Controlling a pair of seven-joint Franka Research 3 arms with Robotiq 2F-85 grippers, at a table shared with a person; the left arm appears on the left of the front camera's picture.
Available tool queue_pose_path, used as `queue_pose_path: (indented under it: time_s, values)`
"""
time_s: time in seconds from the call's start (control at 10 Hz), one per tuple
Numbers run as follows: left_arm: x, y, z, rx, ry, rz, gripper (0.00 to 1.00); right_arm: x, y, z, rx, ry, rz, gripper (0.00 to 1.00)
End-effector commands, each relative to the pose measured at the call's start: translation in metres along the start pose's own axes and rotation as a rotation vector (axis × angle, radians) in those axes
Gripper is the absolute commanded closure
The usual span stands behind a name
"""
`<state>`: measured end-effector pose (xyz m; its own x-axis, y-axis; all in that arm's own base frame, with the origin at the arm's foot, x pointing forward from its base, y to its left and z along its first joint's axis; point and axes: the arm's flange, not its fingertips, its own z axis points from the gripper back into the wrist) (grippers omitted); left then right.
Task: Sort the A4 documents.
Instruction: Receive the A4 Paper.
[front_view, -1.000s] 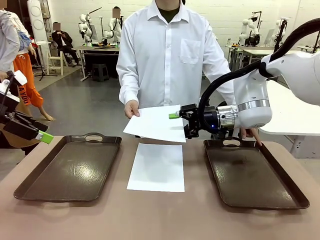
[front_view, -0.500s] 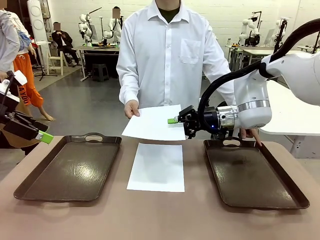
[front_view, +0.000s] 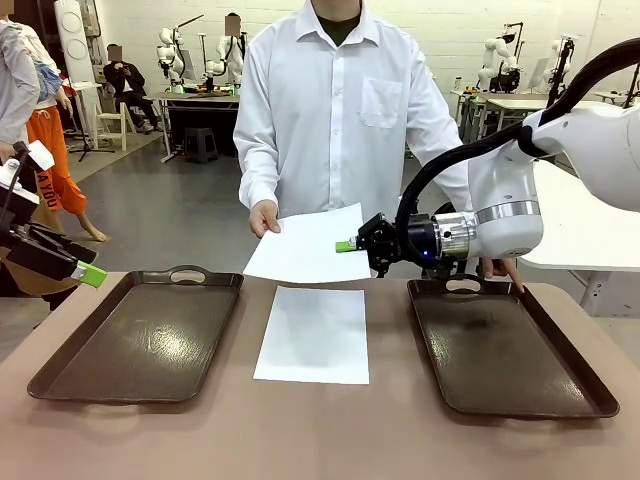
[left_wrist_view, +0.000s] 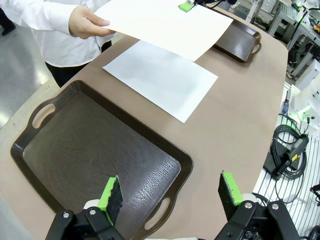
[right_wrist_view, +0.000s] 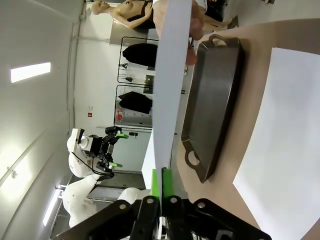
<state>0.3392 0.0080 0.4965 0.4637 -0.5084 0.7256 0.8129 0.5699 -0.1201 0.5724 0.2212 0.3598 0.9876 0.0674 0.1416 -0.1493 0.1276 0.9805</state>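
Two plain white blank pages here. The flat sheet (front_view: 313, 335) lies on the brown worktop (front_view: 320, 440) between the left tray (front_view: 140, 335) and the right tray (front_view: 505, 350), touching neither. The raised sheet (front_view: 300, 250) hangs slightly tilted above its far end. The right end effector (front_view: 352, 245) pinches one edge and the person's hand (front_view: 264, 217) holds the opposite corner.

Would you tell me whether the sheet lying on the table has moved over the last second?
No. The table sheet keeps its place between the left tray and right tray.
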Motion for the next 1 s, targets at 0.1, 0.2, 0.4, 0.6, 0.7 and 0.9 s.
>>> queue_pose_path:
  time_s: [0.1, 0.2, 0.4, 0.6, 0.7, 0.9]
  values:
    - [-0.0014, 0.0017, 0.0004, -0.012, -0.013, -0.012, 0.0, -0.003, -0.0028, -0.0014, 0.023, 0.002, -0.008, 1.0]
    - [-0.0014, 0.0017, 0.0004, -0.012, -0.013, -0.012, 0.0, -0.0041, -0.0021, -0.0008, 0.038, 0.024, -0.007, 1.0]
    - [-0.0014, 0.0017, 0.0004, -0.012, -0.013, -0.012, 0.0, -0.0012, 0.0008, -0.0012, 0.01, 0.01, -0.001, 1.0]
    - [-0.0014, 0.0017, 0.0004, -0.012, -0.013, -0.012, 0.0, -0.0012, 0.0008, -0.0012, 0.01, 0.01, -0.001, 1.0]
    - [-0.0014, 0.0017, 0.0004, -0.012, -0.013, -0.012, 0.0, -0.0012, 0.0008, -0.0012, 0.01, 0.01, -0.001, 1.0]
    - [-0.0014, 0.0017, 0.0004, -0.012, -0.013, -0.012, 0.0, -0.0012, 0.0008, -0.0012, 0.01, 0.01, -0.001, 1.0]
